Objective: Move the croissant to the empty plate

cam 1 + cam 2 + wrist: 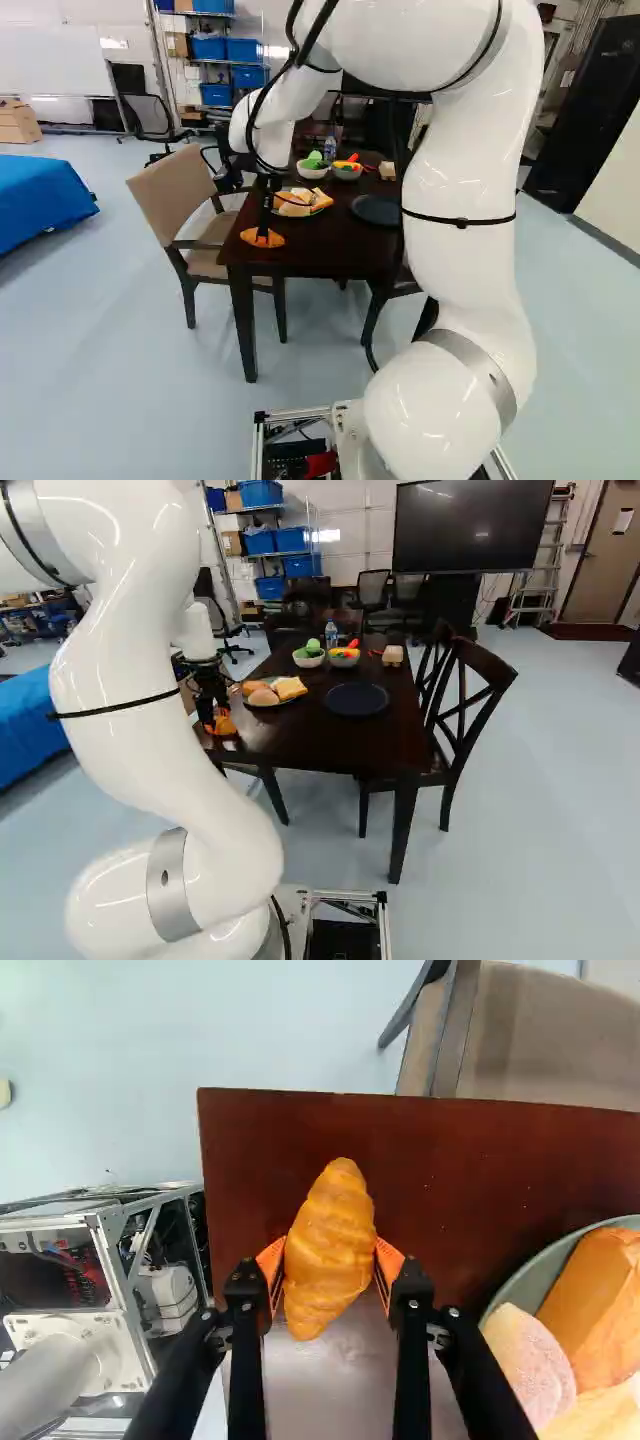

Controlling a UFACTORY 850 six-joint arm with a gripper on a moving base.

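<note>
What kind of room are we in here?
Probably a robotics lab or workshop with a mock dining corner: a tall metal shelving rack with blue plastic bins, a silvery metal stepladder, and a dark brown wooden table set with food.

The arm (468, 275) is finished in glossy white, its rounded segments broken by silver-grey rings (172, 900), and is circled by a thin black strap (485, 221). Black cables (258, 102) are looped along its upper part. The gripper (264, 233) is built of black links, dotted with small bright screws (413, 1303), and its fingers are faced with orange pads (391, 1260). The base is framed in silvery metal bars (300, 413), with a red part (320, 464) seen inside
</note>
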